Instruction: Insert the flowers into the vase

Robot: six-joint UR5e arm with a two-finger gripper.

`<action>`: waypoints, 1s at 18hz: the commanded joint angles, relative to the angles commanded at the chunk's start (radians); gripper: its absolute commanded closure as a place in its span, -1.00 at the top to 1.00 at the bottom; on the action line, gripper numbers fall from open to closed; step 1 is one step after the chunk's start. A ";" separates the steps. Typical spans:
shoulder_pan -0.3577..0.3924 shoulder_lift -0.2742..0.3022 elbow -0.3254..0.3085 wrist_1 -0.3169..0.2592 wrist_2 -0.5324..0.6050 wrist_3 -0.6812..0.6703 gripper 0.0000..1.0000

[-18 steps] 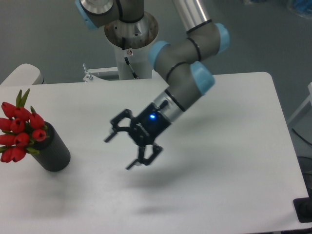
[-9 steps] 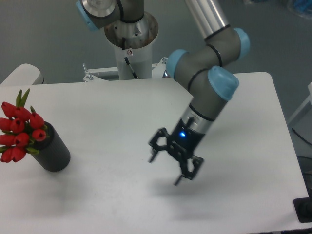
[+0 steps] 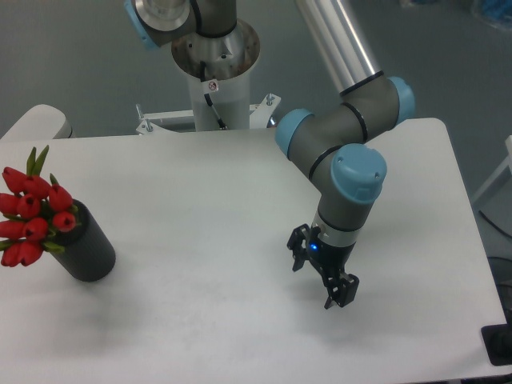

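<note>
End effector [image 3: 322,278] black two-finger, jaws spread wide, holding nothing, pointing down above white table [image 3: 200,320] right of centre. Well apart at far left, red tulip flowers [image 3: 32,218] sit in matte black cylinder vase [image 3: 88,250].

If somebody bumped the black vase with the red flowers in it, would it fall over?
Probably not easily. The vase looks thick-walled and squat, so it likely sits steady. It stands tilted in this view, and the flowers all lean out to one side, which might help it tip that way. Being round, it would probably roll if it did fall.
</note>
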 joint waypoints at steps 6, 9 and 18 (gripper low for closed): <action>-0.011 -0.029 0.064 -0.037 0.017 0.023 1.00; -0.014 -0.057 0.101 -0.045 0.108 0.069 1.00; -0.005 -0.107 0.170 -0.043 0.093 0.086 1.00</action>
